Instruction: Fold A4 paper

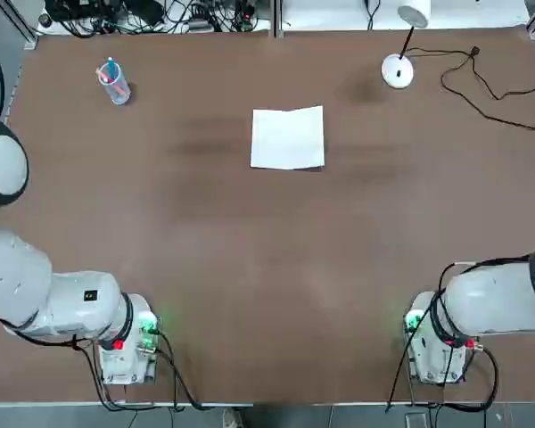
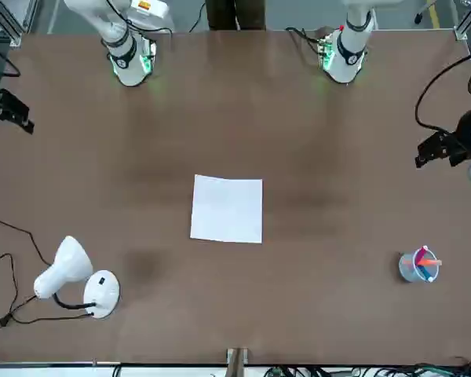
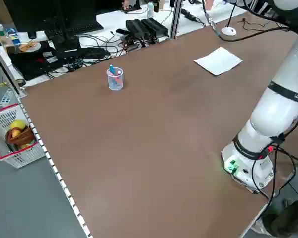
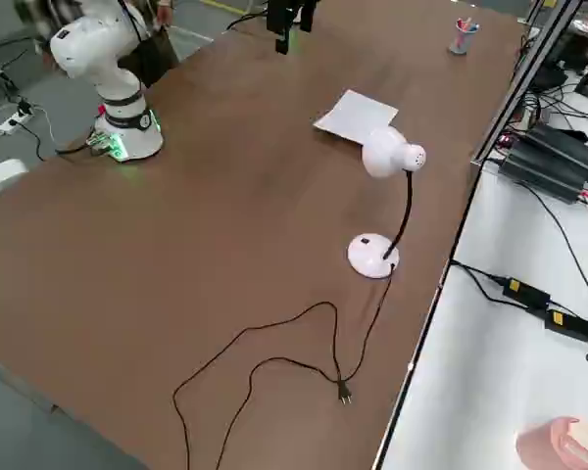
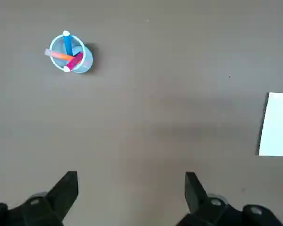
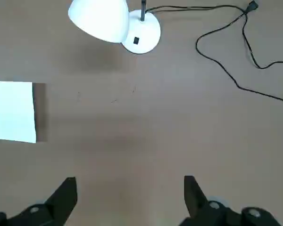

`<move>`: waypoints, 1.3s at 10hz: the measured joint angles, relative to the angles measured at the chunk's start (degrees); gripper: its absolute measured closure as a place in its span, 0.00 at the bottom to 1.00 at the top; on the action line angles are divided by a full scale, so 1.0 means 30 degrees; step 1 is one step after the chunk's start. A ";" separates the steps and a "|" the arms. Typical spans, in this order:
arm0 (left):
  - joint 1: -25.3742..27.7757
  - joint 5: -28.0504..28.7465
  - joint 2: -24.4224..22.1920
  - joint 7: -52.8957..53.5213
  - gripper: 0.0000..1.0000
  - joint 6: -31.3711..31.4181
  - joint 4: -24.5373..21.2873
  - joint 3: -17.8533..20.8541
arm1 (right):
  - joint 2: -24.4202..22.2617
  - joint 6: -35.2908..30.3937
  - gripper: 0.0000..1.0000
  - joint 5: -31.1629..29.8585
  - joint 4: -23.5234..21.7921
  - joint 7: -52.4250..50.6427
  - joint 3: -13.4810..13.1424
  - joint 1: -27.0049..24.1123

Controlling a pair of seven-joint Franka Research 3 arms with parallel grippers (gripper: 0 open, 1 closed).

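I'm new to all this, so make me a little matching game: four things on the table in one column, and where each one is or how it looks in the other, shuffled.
Things
1. Paper
2. Cup
3. Lamp
4. Plug

Places, colours or states
A. black, on the end of a cord
B. holding coloured markers
C. a plain white sheet, lying untouched by either tool
D. white, standing on a round base

Right pairs
1-C, 2-B, 3-D, 4-A

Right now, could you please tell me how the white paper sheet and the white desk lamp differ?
The white rectangular paper sheet lies flat; the white desk lamp stands upright. The sheet has straight edges; the lamp has a round base. Both are white, on the table.
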 joint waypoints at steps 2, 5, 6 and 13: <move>0.0000 0.0000 0.0000 -0.0017 0.00 0.0000 0.0000 -0.0002 | 0.0000 -0.0001 0.00 0.0000 0.0000 0.0000 0.0007 0.0000; -0.0015 0.0425 0.0024 -0.0017 0.00 0.0000 -0.0001 -0.0012 | 0.0003 -0.0037 0.00 0.0010 -0.0116 -0.0005 0.0138 0.0045; -0.0056 0.0588 0.0046 -0.0183 0.01 0.0001 -0.0002 -0.0046 | 0.0013 0.0024 0.00 0.0069 -0.0397 -0.0005 0.0222 0.0167; -0.2154 -0.3452 0.2564 -0.6260 0.91 0.2960 -0.0311 -0.1767 | 0.0084 0.3669 0.30 0.2891 -0.4579 0.0794 0.2586 0.1164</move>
